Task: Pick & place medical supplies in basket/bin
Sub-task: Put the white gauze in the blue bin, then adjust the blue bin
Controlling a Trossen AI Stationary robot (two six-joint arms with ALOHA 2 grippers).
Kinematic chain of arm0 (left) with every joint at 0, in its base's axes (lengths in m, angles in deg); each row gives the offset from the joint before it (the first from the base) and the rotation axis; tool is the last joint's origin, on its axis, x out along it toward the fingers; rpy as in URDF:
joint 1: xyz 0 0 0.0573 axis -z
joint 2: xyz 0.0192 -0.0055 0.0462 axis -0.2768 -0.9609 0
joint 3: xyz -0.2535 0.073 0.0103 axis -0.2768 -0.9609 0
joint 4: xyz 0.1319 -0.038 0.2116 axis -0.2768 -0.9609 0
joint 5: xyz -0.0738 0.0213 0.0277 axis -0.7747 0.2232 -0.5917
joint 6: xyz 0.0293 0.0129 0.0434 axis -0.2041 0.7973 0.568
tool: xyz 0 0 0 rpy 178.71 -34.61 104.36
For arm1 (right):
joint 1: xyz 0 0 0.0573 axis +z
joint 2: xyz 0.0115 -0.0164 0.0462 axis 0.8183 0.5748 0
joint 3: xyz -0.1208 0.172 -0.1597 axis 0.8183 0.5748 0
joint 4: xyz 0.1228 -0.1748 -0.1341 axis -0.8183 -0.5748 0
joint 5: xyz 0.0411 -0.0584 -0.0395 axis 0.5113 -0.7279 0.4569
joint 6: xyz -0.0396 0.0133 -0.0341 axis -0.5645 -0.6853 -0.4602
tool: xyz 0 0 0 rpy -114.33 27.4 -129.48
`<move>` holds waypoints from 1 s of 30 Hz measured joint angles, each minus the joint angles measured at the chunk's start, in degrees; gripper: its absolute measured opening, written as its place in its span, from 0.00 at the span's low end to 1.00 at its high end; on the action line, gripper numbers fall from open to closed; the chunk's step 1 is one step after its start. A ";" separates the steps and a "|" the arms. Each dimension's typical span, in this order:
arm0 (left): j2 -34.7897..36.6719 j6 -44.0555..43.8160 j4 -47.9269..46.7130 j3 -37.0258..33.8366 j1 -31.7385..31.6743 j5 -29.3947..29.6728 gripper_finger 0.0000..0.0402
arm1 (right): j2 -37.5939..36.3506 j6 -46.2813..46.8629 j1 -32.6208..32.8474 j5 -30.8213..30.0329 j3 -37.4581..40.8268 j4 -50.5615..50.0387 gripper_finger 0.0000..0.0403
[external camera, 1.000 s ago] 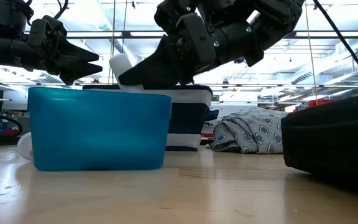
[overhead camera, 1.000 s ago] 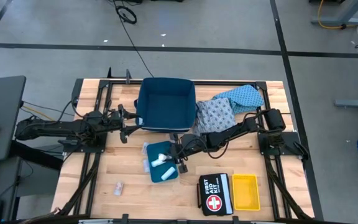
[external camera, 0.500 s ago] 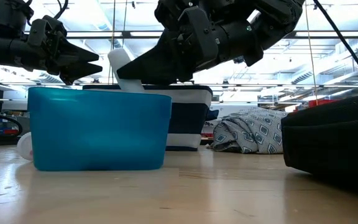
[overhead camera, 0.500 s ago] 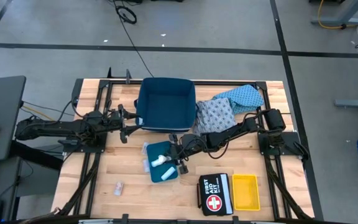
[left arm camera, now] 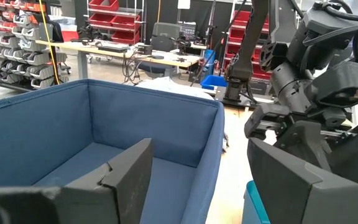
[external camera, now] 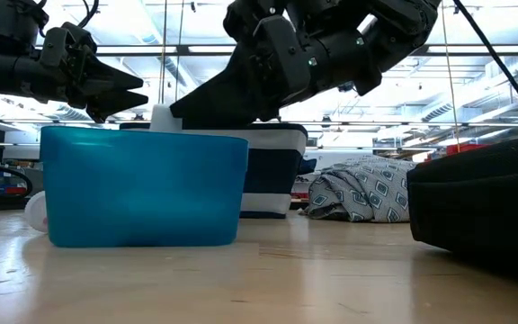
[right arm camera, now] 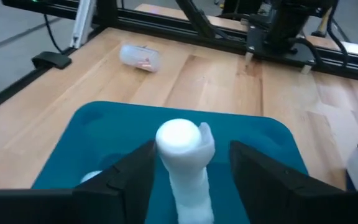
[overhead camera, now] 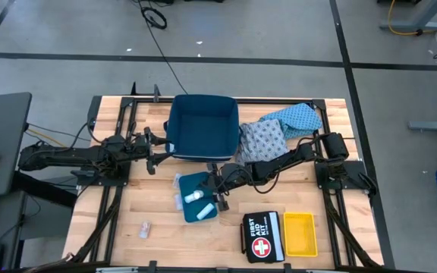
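Observation:
A white roll (right arm camera: pixel 180 140) stands tilted in the small teal bin (overhead camera: pixel 190 184). Its top shows just over the bin's rim in the low view (external camera: pixel 161 116). My right gripper (right arm camera: pixel 191 149) hangs over the bin with one finger on each side of the roll and a little open. Another roll (overhead camera: pixel 204 214) lies in the bin's near end. My left gripper (overhead camera: pixel 158 158) is open and empty at the left near corner of the dark blue basket (overhead camera: pixel 202 127). Two patterned cloths (overhead camera: pixel 265 139) lie right of the basket. My right gripper reaches slanting down from the table's right, its fingers (right arm camera: pixel 132 168) on either side of the roll's upper end (right arm camera: pixel 178 134). A narrow gap shows beside one finger. I cannot tell whether the other finger touches the roll.
A black first aid bag (overhead camera: pixel 262 237) and a yellow tray (overhead camera: pixel 299 233) sit at the near right. Small white rolls (overhead camera: pixel 178 201) lie left of the teal bin, and a pale packet (overhead camera: pixel 145 226) lies near the front left. Bare wood lies around the packet.
The white roll stuck up tilted well above the teal bin's rim beside my right gripper's tips. It has sunk into the bin, away from the gripper toward the table's left, and only its top clears the rim. My right gripper stayed in place and opened wider.

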 joint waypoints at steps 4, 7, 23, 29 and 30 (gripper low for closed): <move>0.01 0.00 0.00 0.02 0.00 0.00 0.63 | 0.00 -0.21 0.00 -0.59 0.00 -0.09 0.45; 0.01 0.00 0.00 0.01 -0.01 0.00 0.63 | 0.00 -0.41 0.00 -0.64 0.00 -0.14 0.38; 0.00 0.00 -0.02 0.02 -0.02 0.00 0.63 | -0.18 -0.90 0.21 -1.03 0.00 -0.25 0.49; -0.13 0.02 -0.52 0.02 -0.02 0.00 0.63 | -2.91 -4.08 2.04 -6.66 -1.34 -4.43 0.55; -0.23 0.00 -0.72 0.01 0.00 0.00 0.63 | -3.66 -4.80 2.40 -8.17 -1.65 -5.41 0.55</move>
